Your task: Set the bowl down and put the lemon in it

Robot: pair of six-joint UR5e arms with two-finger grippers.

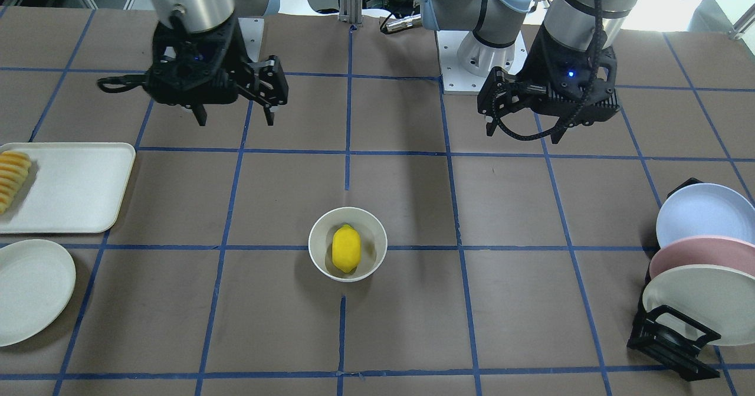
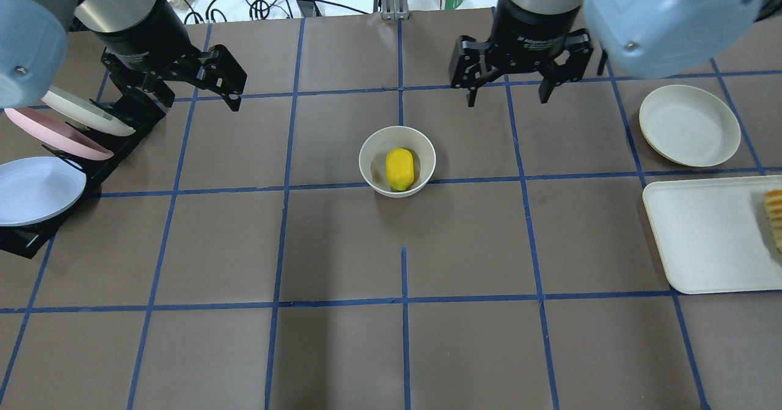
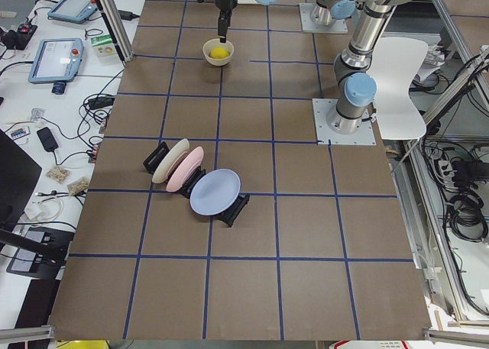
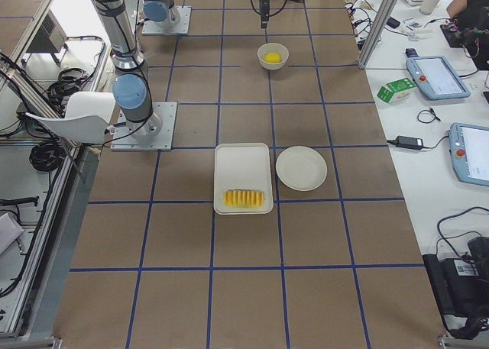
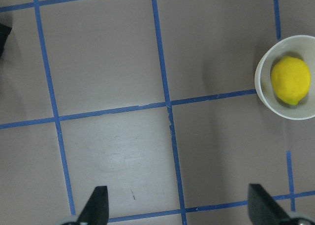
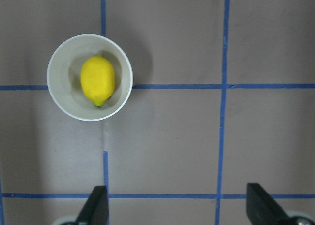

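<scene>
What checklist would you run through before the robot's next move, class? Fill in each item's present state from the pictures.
1. Bowl upright: ok.
2. Lemon inside bowl: ok.
3. Left tool open and empty: ok.
4. Right tool open and empty: ok.
5. Both tools apart from bowl: ok.

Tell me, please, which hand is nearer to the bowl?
Right. The right hand hovers raised, a little to the right of the bowl; the left hand hovers farther away on the other side, by the plate rack.
</scene>
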